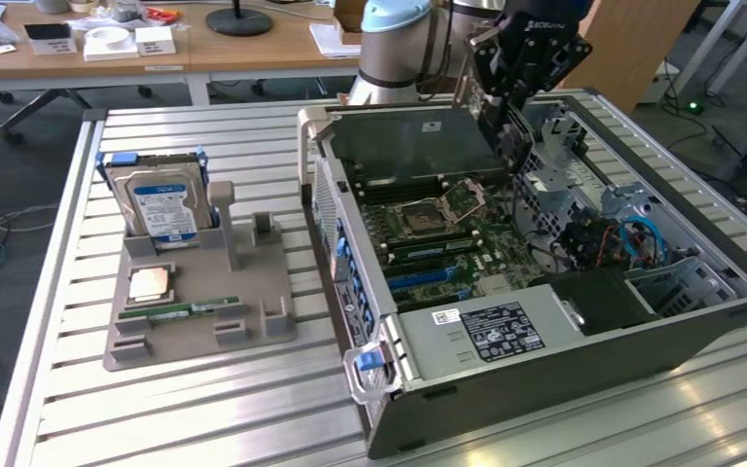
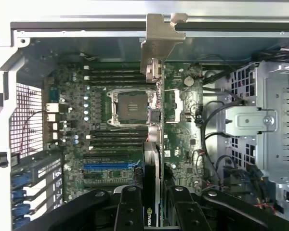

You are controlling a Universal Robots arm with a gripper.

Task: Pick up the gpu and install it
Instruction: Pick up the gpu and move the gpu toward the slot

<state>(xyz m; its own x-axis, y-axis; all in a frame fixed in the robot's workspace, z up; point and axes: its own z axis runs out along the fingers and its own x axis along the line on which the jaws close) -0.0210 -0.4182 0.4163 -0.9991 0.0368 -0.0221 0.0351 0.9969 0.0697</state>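
Hand (image 2: 153, 204) clamps the gpu (image 2: 154, 144) edge-on above the motherboard (image 2: 183, 144), its bracket (image 2: 159, 38) near the case rim (image 2: 86, 32).

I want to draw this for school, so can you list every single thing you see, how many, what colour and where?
computer case: one, grey, lid off, on the exterior view's right of the table
motherboard: one, green, inside the case
gpu: one, dark with a silver bracket, held over the motherboard
stand: one, grey, on the exterior view's left of the table
hard drive: one, silver with a blue label, upright in the stand
processor chip: one, coppery, lying on the stand
memory stick: one, green, lying on the stand
table: one, silvery slats, under it all
desk: at least one, wooden, at the back
robot arm: one, pale blue and silver, behind the case
claw: one, black, shut on the gpu
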